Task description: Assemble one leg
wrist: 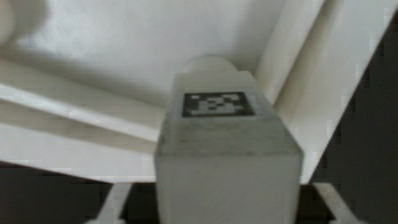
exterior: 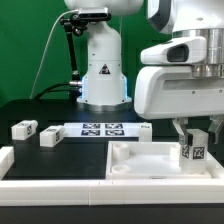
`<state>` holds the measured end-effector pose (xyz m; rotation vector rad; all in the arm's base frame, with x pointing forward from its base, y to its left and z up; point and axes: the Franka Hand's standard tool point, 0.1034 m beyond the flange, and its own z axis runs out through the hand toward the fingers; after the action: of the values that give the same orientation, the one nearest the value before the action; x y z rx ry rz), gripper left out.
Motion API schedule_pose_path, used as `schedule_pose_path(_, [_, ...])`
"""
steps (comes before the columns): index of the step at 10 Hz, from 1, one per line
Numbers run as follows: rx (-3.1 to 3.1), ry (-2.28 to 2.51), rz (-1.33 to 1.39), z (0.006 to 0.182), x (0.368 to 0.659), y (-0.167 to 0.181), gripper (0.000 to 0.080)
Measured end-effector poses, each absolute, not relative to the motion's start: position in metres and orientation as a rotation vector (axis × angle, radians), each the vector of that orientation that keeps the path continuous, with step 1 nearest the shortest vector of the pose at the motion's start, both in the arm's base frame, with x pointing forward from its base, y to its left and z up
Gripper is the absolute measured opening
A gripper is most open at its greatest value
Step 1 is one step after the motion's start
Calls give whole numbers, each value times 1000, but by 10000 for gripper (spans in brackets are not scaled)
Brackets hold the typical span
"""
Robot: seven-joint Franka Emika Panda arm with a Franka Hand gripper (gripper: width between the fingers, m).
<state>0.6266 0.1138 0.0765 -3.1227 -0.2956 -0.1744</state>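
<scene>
My gripper (exterior: 192,138) is shut on a leg (exterior: 193,149), a small chunky white block with a black-and-white tag on its face. It holds the leg upright at the right corner of the wide white square piece (exterior: 140,162), touching or just above it. In the wrist view the leg (wrist: 222,150) fills the middle between my fingers (wrist: 118,204). Its tagged end points at the white piece's ribbed corner (wrist: 98,70). Two more legs (exterior: 24,128) (exterior: 50,137) lie on the black table at the exterior view's left.
The marker board (exterior: 100,129) lies behind the white piece, in front of the robot base (exterior: 102,75). A white raised edge (exterior: 12,160) runs along the front left of the table.
</scene>
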Motion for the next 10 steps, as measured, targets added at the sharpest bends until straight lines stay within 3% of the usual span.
schedule_pose_path(4, [-3012,490,-234,76,628,104,291])
schedule_pose_path(10, [-2748,1265,-320,76,630,93,318])
